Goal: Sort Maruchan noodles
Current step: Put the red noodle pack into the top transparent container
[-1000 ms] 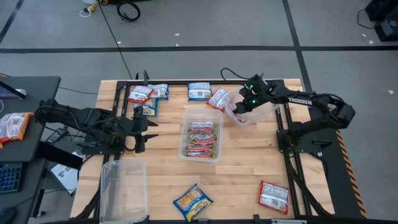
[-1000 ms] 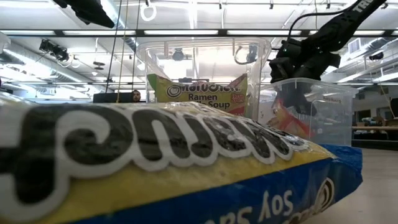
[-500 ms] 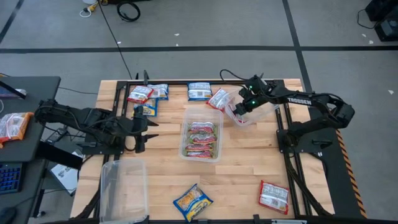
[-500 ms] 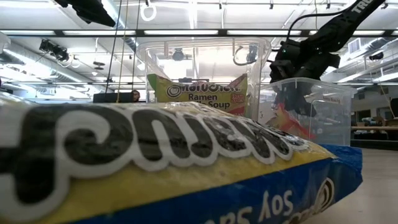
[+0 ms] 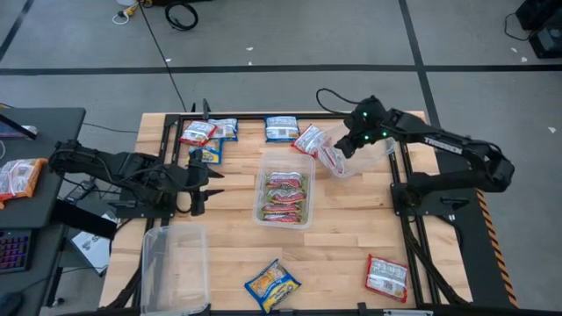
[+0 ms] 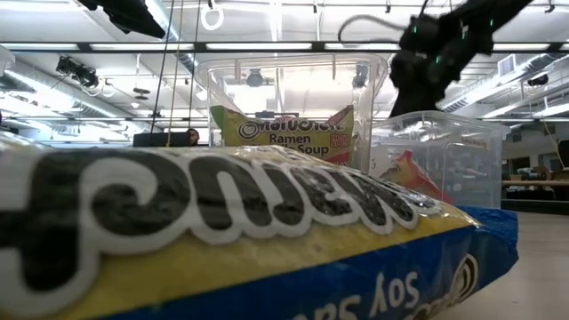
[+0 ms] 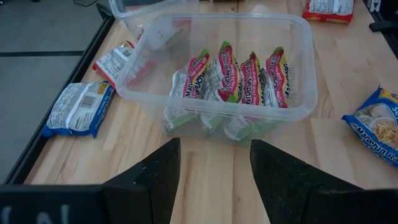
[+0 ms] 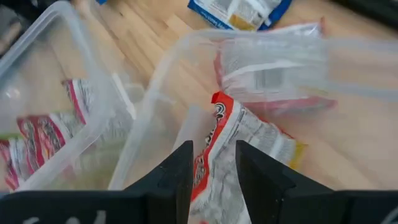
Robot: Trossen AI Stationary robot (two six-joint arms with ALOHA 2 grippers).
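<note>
My right gripper (image 5: 349, 145) hangs open above a clear tub (image 5: 358, 156) near the table's far right corner. In the low view the right gripper (image 6: 420, 78) is above the tub's rim. A red-and-white Maruchan packet (image 8: 231, 142) lies slanted inside that tub, seen between my fingers without touching them. The middle tub (image 5: 284, 189) holds several silvery green-pink packets (image 7: 236, 68) standing on edge. My left gripper (image 5: 200, 180) waits open left of the middle tub.
Loose packets lie along the far edge: red-and-white (image 5: 198, 133), blue (image 5: 281, 127), blue-and-yellow (image 5: 206, 154), and a red-and-white one (image 5: 309, 139) beside the right tub. Near the front lie a blue-and-yellow packet (image 5: 272, 285) and a red-and-white one (image 5: 386, 275). An empty tub (image 5: 174, 263) sits near left.
My right gripper has risen out of the far right tub until it is above the rim, moving slightly toward the table's far edge. The red-and-white packet has stayed behind in the tub, leaning inside it.
</note>
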